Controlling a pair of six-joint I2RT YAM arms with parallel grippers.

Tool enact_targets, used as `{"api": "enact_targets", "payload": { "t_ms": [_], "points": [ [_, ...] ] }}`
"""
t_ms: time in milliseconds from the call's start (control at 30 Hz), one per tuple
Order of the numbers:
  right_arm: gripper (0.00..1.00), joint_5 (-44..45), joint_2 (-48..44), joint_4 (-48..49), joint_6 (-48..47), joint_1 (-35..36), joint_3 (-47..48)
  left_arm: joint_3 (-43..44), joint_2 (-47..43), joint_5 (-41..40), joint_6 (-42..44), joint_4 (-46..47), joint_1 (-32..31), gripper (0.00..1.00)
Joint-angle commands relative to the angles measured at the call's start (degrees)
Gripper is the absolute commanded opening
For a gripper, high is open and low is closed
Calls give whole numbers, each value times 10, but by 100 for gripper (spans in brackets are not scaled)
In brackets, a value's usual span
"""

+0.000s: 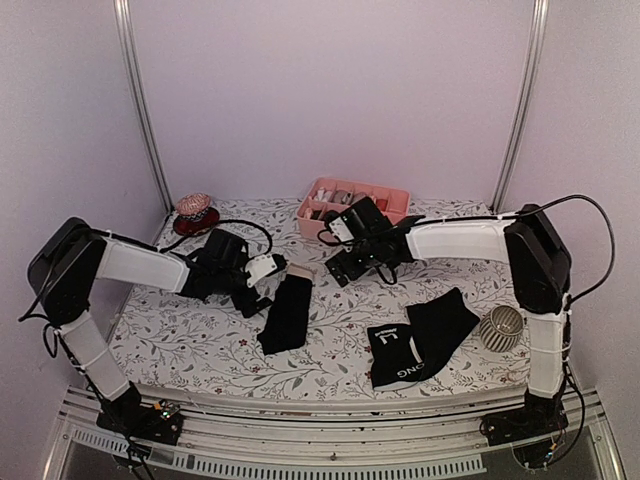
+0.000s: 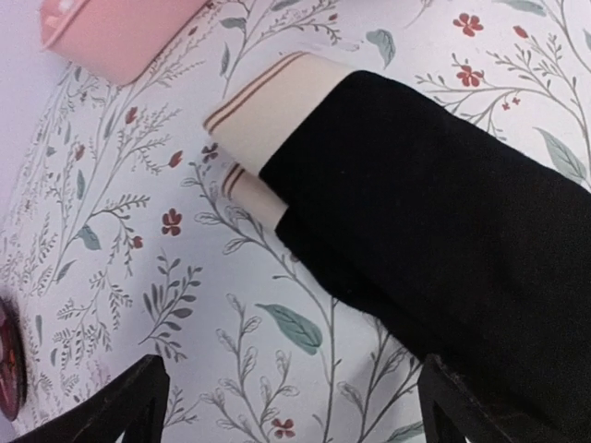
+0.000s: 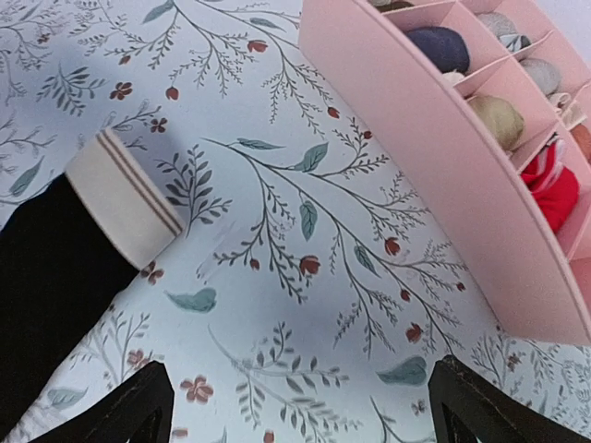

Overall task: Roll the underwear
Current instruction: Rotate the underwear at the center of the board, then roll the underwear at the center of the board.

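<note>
One pair of underwear (image 1: 287, 312) lies folded into a long black strip mid-table, its beige waistband (image 1: 298, 272) at the far end. It shows in the left wrist view (image 2: 443, 203) and the right wrist view (image 3: 46, 268). The second pair of underwear (image 1: 405, 352), with a black waistband and white letters, lies flat at the front right. My left gripper (image 1: 258, 290) (image 2: 291, 406) is open and empty just left of the strip's waistband end. My right gripper (image 1: 345, 268) (image 3: 300, 406) is open and empty over bare cloth to the right of the waistband.
A pink divided tray (image 1: 390, 193) (image 3: 416, 157) holding small fabric bundles stands at the back, close behind my right gripper. A red-pink ball on a dark dish (image 1: 193, 210) sits at the back left. A ribbed metal cup (image 1: 501, 326) lies at the right edge.
</note>
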Motion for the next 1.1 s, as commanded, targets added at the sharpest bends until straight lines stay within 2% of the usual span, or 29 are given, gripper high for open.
{"api": "enact_targets", "payload": {
  "t_ms": [0, 133, 300, 433, 500, 600, 700, 933, 1067],
  "points": [
    [99, -18, -125, 25, -35, 42, -98, -24, -74, 65, -6, 19, 26, 98],
    [99, -7, -195, 80, -100, 99, -196, -62, -154, 138, 50, 25, 32, 99],
    [99, -28, -241, 140, -146, 138, -284, -172, -290, 272, 262, 34, 40, 99],
    [99, -28, -264, 178, -145, 143, -326, -208, -362, 358, 390, -53, 41, 99],
    [99, -28, -276, 190, -142, 144, -341, -213, -379, 377, 426, -88, 39, 99],
    [99, -25, -289, 195, -135, 143, -351, -217, -366, 372, 463, -116, 29, 99],
    [99, -27, -299, 209, -133, 143, -362, -218, -324, 332, 473, -113, 2, 96],
    [99, -35, -299, 210, -130, 143, -362, -215, -236, 252, 412, -19, -42, 82],
    [99, -34, -305, 214, -130, 143, -368, -216, -213, 242, 407, -1, -48, 79]
  ]
}}
